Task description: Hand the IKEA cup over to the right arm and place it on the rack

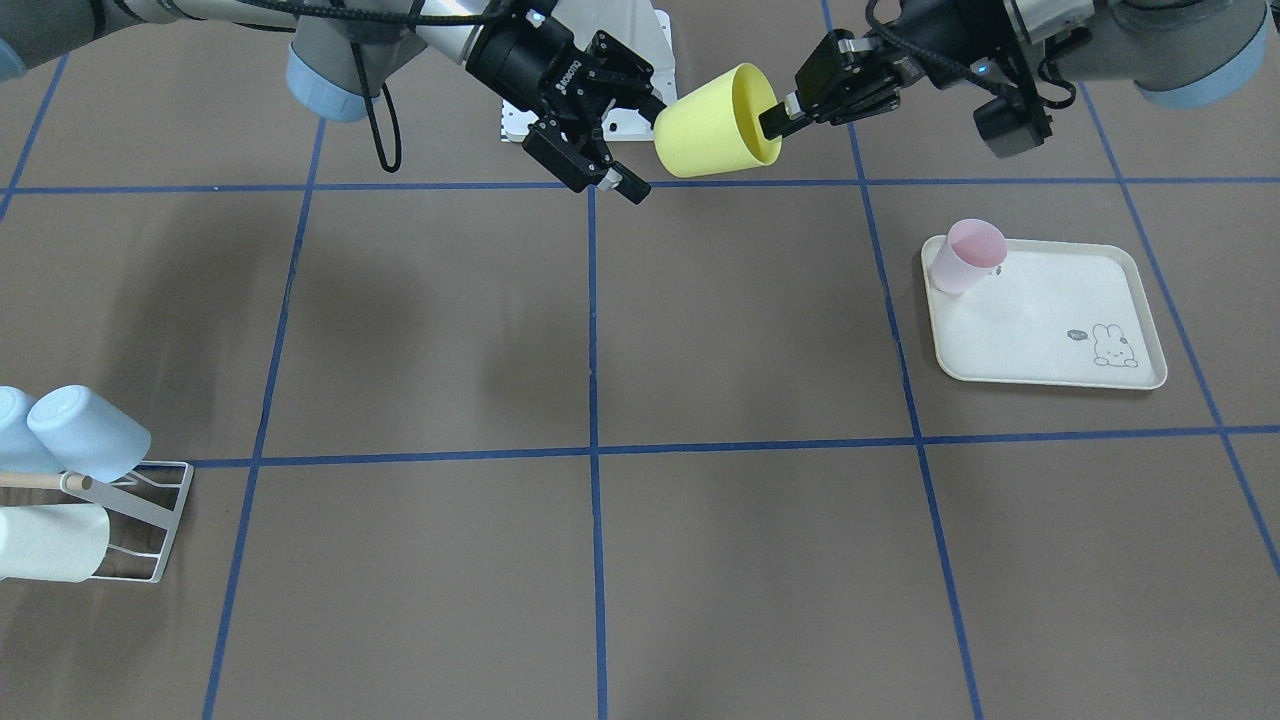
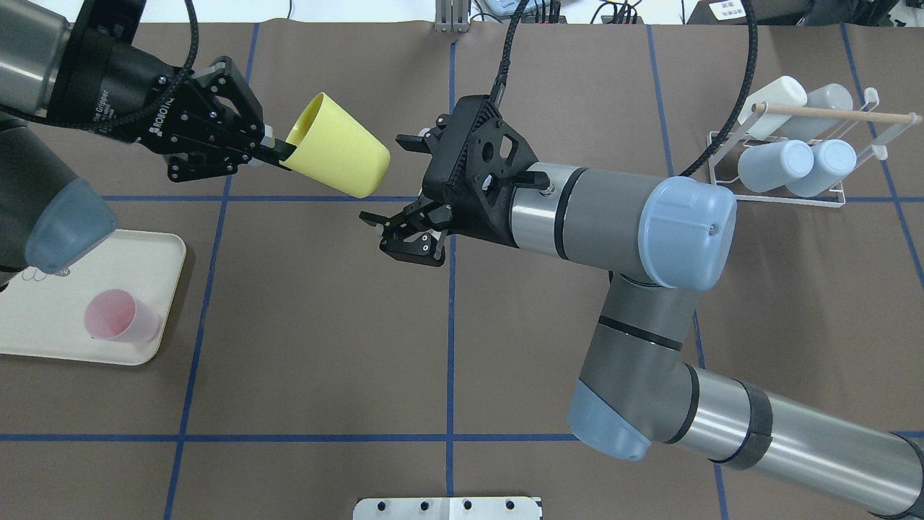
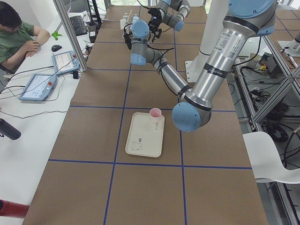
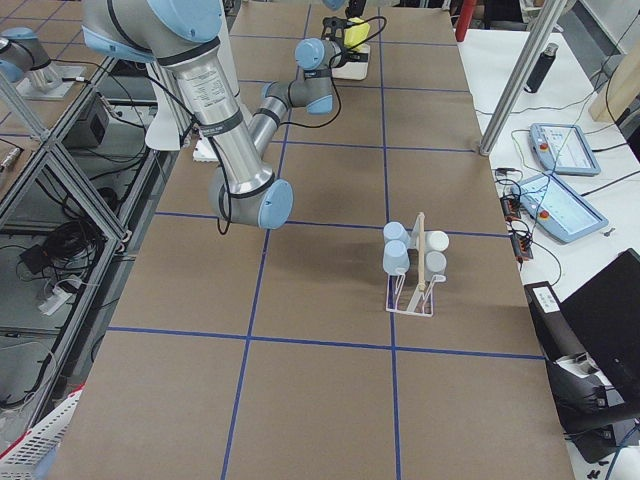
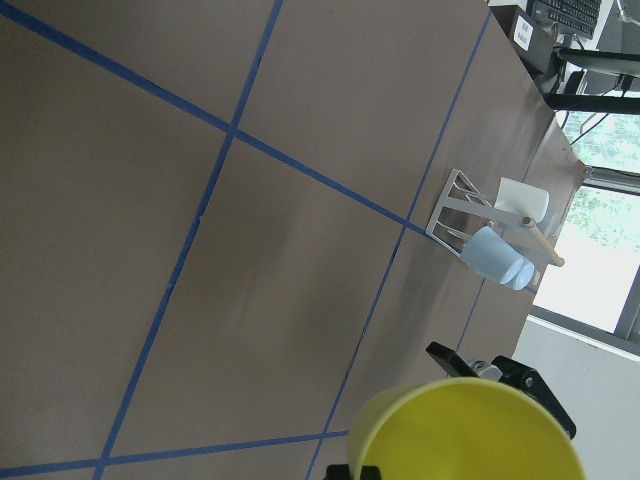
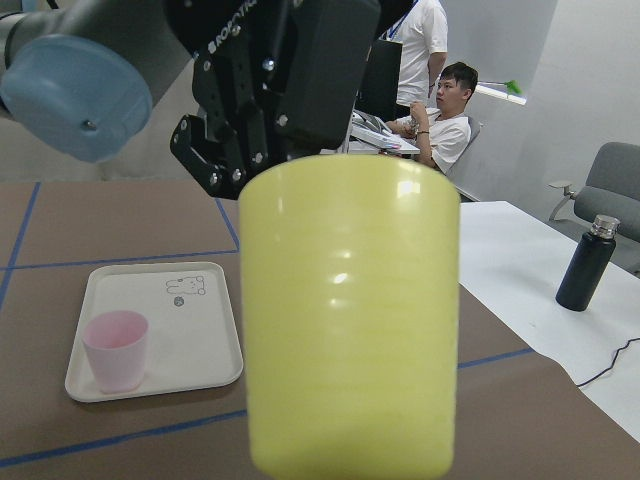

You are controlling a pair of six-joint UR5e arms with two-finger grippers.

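Handover is under way but not finished. The yellow IKEA cup point(image 1: 710, 125) is held in the air above the surface point(image 1: 740, 320), tipped on its side. Its rim is pinched by the jaws of the left gripper point(image 1: 775, 118), with one finger inside the mouth. The right gripper point(image 1: 640, 150) is presented at the cup's closed base, its jaws spread wide and not clamped on anything. Three steps are judged to be left: the base must be gripped, the rim released, and the cup carried to the rack point(image 2: 783, 196). The rack stands well apart at the robot's right, and other cups point(image 2: 790, 162) are hung on it.
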